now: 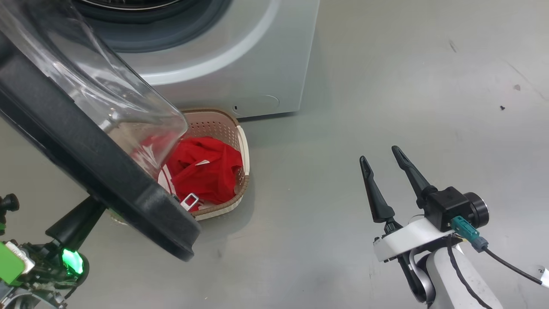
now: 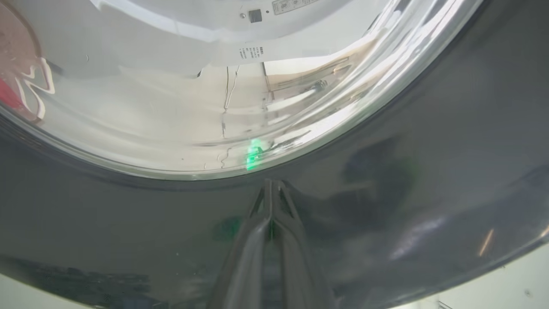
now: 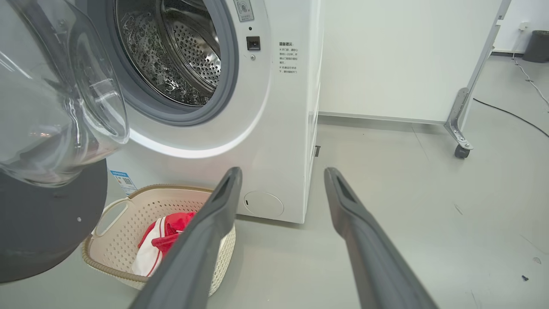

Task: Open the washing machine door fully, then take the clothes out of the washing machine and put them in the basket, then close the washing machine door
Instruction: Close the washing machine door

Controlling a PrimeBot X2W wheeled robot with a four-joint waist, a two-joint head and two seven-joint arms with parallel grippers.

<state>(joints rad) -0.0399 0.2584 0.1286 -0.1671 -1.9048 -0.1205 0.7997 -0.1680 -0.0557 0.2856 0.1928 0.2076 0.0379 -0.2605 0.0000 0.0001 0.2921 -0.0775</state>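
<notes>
The washing machine door [image 1: 85,154] stands swung open, its black rim and clear glass bowl partly over the basket [image 1: 241,141]. Red clothes [image 1: 206,167] with white trim lie in that basket, just in front of the washing machine [image 1: 240,56]. My left gripper [image 2: 271,184] is shut, its tips pressed against the door's outer black rim [image 2: 386,171]; in the head view its fingers [image 1: 75,223] reach under the rim. My right gripper [image 1: 379,154] hangs open and empty over the floor, right of the basket [image 3: 103,262]. The steel drum [image 3: 184,56] shows no clothes inside.
Bare grey floor [image 1: 386,86] spreads to the right of the machine. A white panel on a castor foot [image 3: 461,150] stands behind, with a cable [image 3: 514,113] across the floor and a dark bin [image 3: 538,45] in the far corner.
</notes>
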